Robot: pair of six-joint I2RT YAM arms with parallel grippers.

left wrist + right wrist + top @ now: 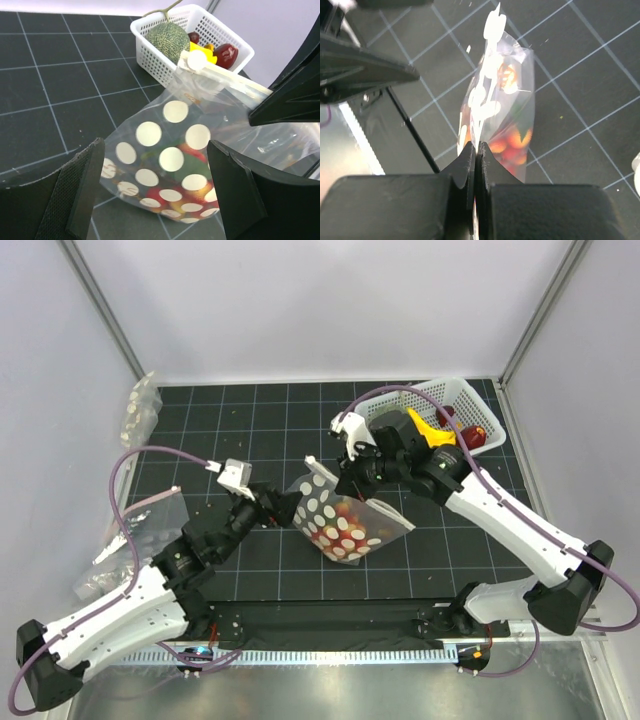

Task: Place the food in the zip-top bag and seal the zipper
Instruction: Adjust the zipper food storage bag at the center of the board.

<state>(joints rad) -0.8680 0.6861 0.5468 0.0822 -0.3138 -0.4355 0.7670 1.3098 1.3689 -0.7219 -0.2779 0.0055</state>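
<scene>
Your desk [200, 440] has a white basket [475, 405] at its far right, and everything here is placed from that basket. In it lie a netted green melon [167, 37], a banana [428, 428] and a dark red fruit [226, 54]. Far to the basket's left, at the desk's edge, lie plain clear bags [150, 525].

The bag [345, 520], clear with white dots, hangs just to the basket's near left, its bottom clear of the desk and its mouth edge raised. Your right fingers [476, 162], reaching over from the basket side, are pressed together on that raised edge, so the bag hangs edge-on below them in the right wrist view. Your left fingers [285, 508] are on the bag's side away from the basket, spread wide. In the left wrist view the dotted face fills the gap between them, and you cannot tell whether either finger touches the plastic.

The food [192, 170] is inside the bag, bunched at the bottom: red and orange-yellow fruits with some green, seen through the dots. The zipper [232, 82] runs along the raised edge toward your right fingers; whether it is pressed shut along its length cannot be told.
</scene>
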